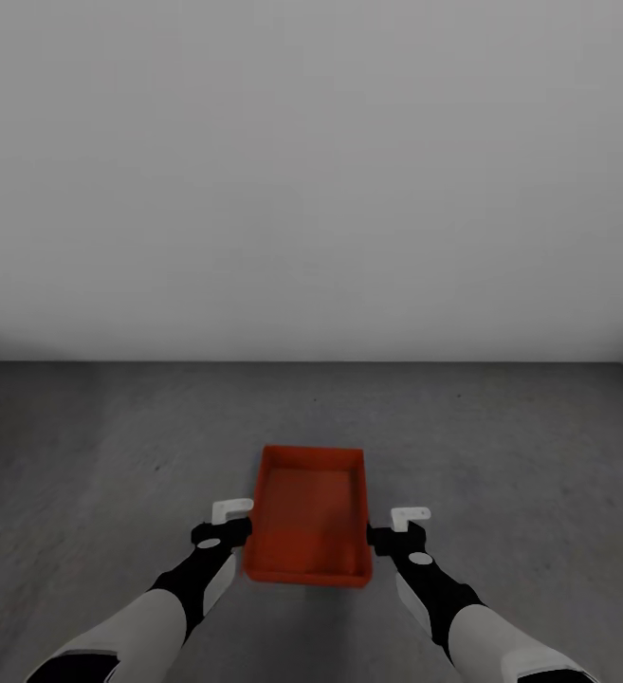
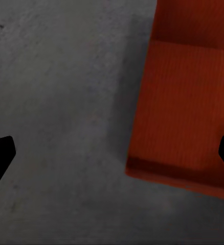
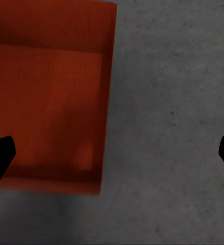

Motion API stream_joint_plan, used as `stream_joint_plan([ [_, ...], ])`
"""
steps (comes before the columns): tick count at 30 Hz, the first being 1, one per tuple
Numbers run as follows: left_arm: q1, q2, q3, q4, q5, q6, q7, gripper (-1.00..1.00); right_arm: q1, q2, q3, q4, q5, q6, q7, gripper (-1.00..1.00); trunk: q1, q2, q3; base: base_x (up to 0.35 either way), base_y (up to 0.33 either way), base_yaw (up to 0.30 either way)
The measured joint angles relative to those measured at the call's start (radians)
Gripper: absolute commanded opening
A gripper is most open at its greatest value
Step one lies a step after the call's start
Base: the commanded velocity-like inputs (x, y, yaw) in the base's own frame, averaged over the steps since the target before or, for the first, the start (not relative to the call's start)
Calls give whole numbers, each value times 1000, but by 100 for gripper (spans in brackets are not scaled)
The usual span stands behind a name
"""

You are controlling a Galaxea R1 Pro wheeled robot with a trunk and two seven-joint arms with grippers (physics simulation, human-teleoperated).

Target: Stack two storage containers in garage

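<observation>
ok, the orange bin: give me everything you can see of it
The bin is an orange-red rectangular container, lidless and empty, with thin plain walls and a flat bottom. It sits upright on the grey concrete floor, long axis pointing away from the robot toward the white wall. The left gripper and right gripper flank its near end, both open; whether either touches it is unclear. No second bin sits under it or in it.
</observation>
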Motion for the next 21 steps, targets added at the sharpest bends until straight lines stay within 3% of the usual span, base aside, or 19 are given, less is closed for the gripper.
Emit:
stream_joint_plan([
  [15,0,1,0,1,-1,0,0,100,0,0,-1,0,0,0,0,100,0,0,0,-310,88,0],
  [21,0,1,0,5,-1,0,-1,100,0,0,0,9,0,1,0,100,0,0,0,-82,19,0],
])
